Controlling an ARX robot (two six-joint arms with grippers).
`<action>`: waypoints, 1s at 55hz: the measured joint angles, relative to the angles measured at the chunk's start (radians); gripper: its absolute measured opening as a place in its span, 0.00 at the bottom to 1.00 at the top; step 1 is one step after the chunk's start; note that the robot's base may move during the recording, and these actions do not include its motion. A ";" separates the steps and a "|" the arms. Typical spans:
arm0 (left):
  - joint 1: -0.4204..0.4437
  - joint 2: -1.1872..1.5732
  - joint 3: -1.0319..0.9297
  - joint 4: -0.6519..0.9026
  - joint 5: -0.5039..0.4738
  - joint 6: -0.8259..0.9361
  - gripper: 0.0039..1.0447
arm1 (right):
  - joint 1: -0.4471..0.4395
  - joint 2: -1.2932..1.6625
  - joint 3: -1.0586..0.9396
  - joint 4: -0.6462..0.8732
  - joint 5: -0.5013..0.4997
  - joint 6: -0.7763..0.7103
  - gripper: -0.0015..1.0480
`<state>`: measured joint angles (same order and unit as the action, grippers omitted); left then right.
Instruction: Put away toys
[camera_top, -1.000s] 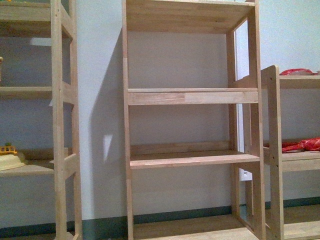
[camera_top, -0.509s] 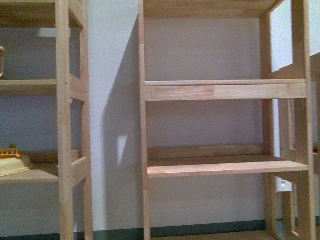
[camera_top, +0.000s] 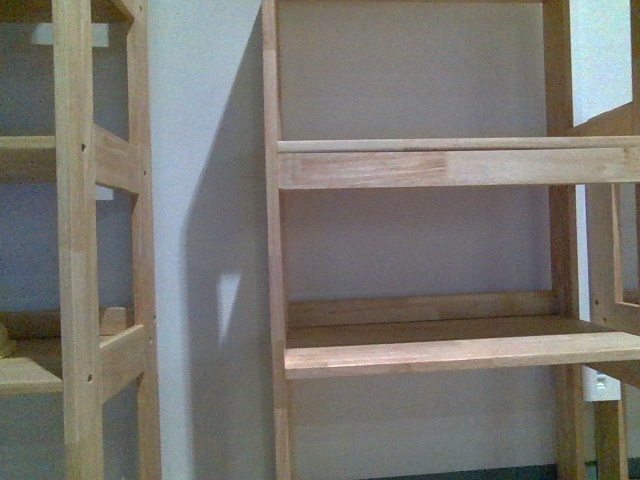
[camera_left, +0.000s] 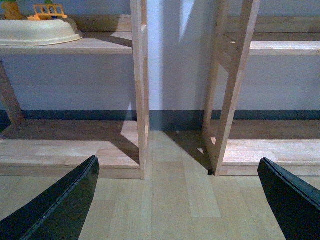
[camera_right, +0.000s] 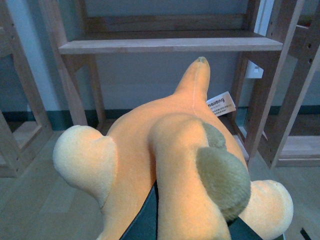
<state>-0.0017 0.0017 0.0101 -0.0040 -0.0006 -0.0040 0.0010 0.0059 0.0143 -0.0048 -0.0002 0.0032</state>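
In the right wrist view, my right gripper (camera_right: 187, 227) is shut on the orange-yellow plush animal (camera_right: 170, 150), which fills the lower half of that view; dark finger parts show under its limbs. A white label (camera_right: 221, 104) hangs from it. A wooden shelf board (camera_right: 170, 45) lies ahead of and above the plush. In the left wrist view, my left gripper (camera_left: 185, 200) is open and empty above the wooden floor, its dark fingers (camera_left: 60, 205) far apart. Neither gripper nor the plush shows in the front view.
The front view shows a wooden shelf unit (camera_top: 450, 165) close ahead with two bare boards, and another unit (camera_top: 80, 250) to the left. In the left wrist view a cream toy base with an orange fence (camera_left: 40, 25) sits on a shelf; two upright posts (camera_left: 142, 90) flank a floor gap.
The front view has drawn closer to the middle shelf unit, which now fills more of the frame. The red items at right and the cream toy at left have left that view.
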 joint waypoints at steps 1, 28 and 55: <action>0.000 0.000 0.000 0.000 0.000 0.000 0.94 | 0.000 0.000 0.000 0.000 0.000 0.000 0.07; 0.000 0.000 0.000 0.000 0.001 0.000 0.94 | 0.000 0.000 0.000 0.000 0.000 0.000 0.07; 0.000 0.000 0.000 0.000 0.000 0.000 0.94 | 0.000 0.000 0.000 0.000 0.000 0.000 0.07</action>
<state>-0.0017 0.0013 0.0101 -0.0040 -0.0002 -0.0040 0.0010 0.0055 0.0143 -0.0048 -0.0002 0.0032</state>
